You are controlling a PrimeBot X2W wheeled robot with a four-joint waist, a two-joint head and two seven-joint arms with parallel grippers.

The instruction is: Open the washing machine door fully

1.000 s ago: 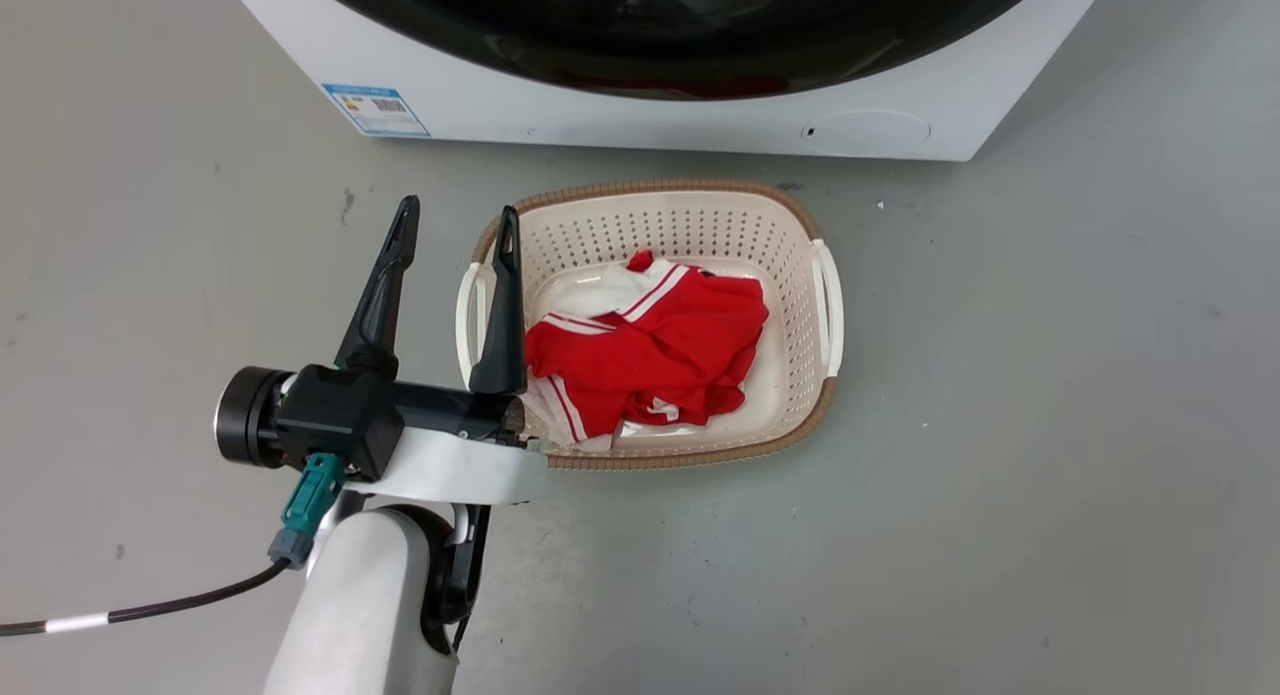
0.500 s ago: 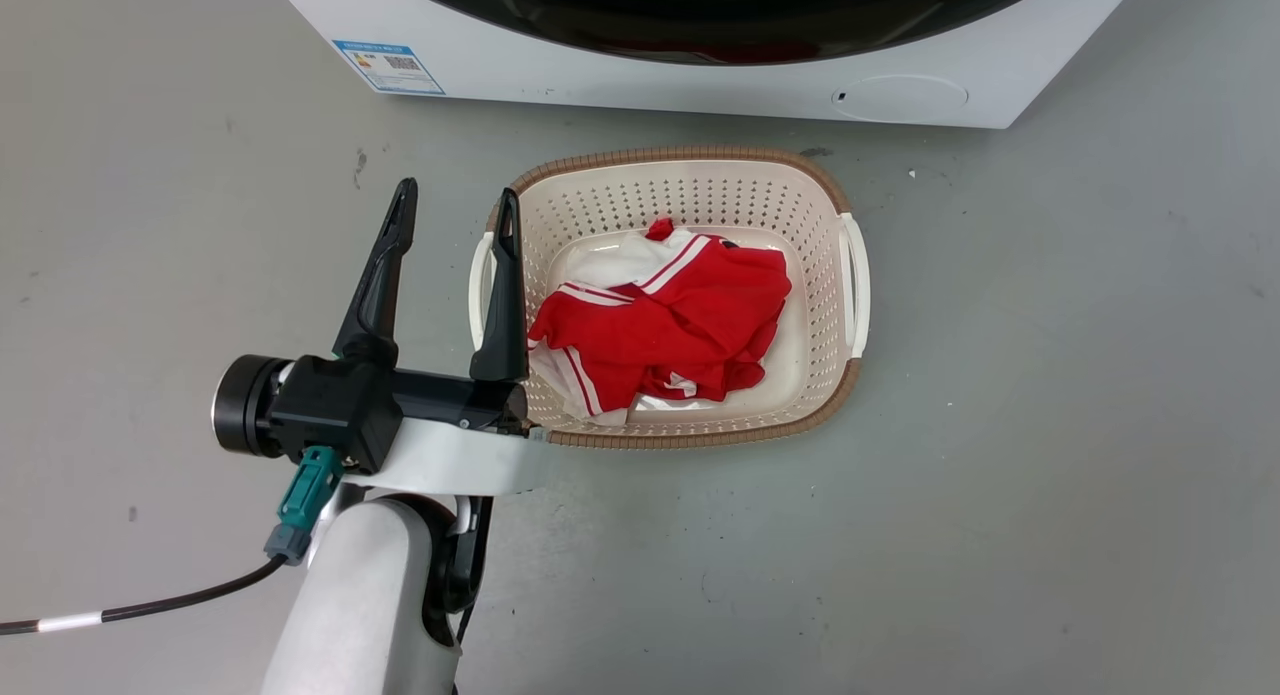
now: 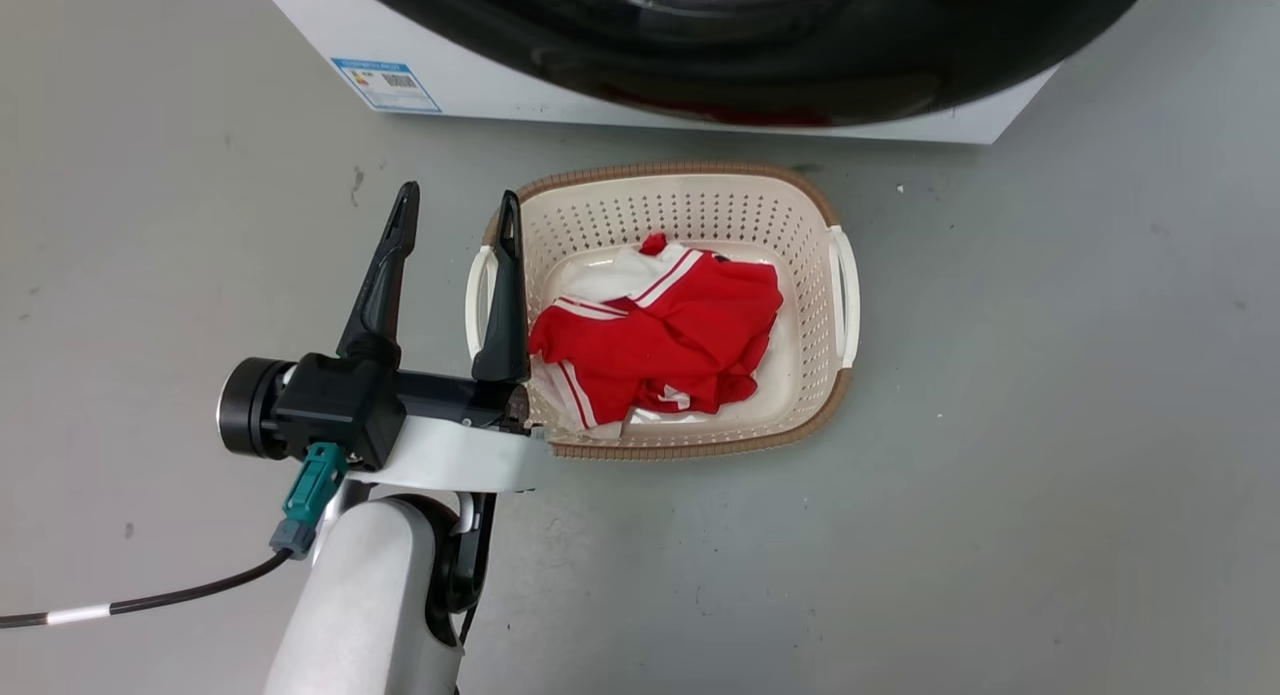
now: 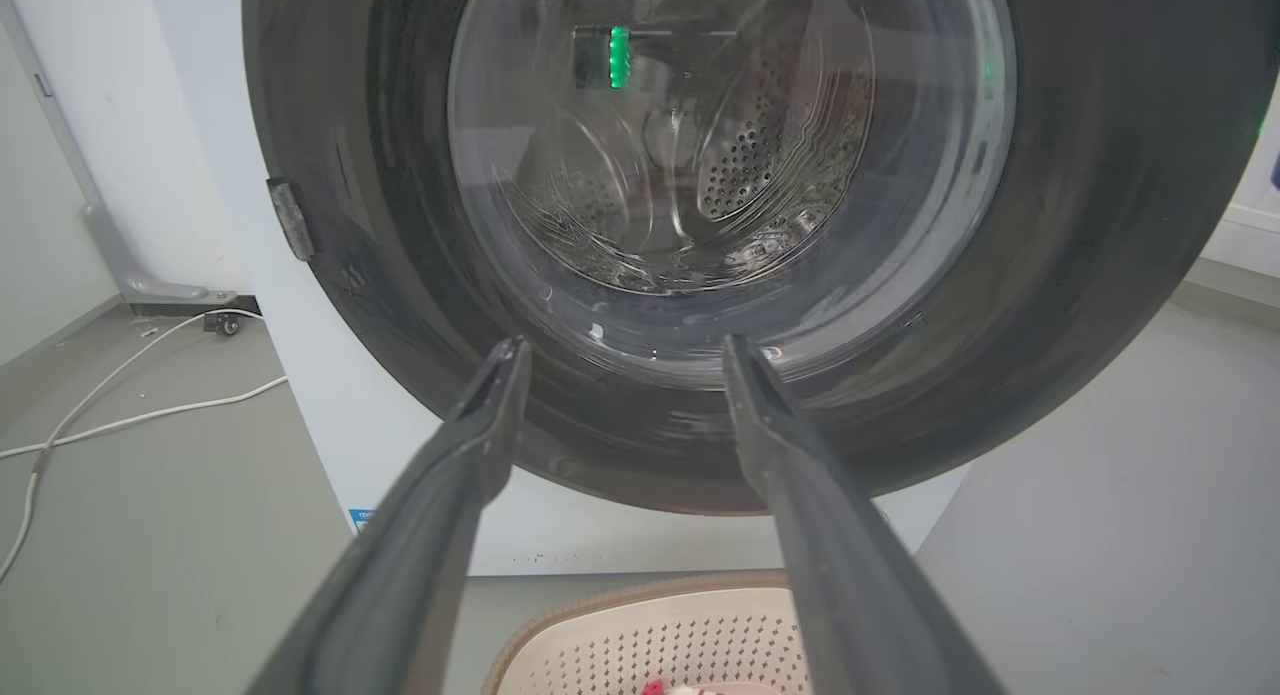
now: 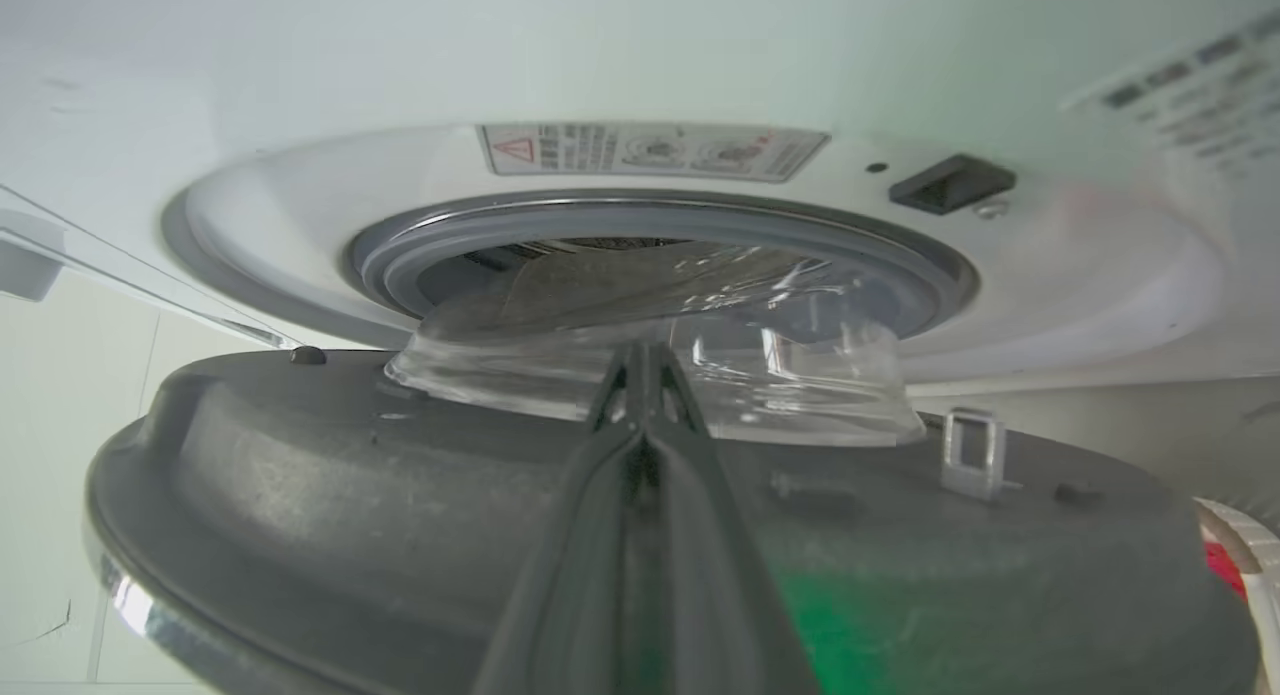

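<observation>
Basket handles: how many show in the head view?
2. One white handle on the basket's left side, partly behind a finger of the left claw; the other on its right side. No others appear hidden.

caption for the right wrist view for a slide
The right gripper, fingers together, over the inner face of the partly open washing machine door, glass bowl toward the grey gasket.
</observation>
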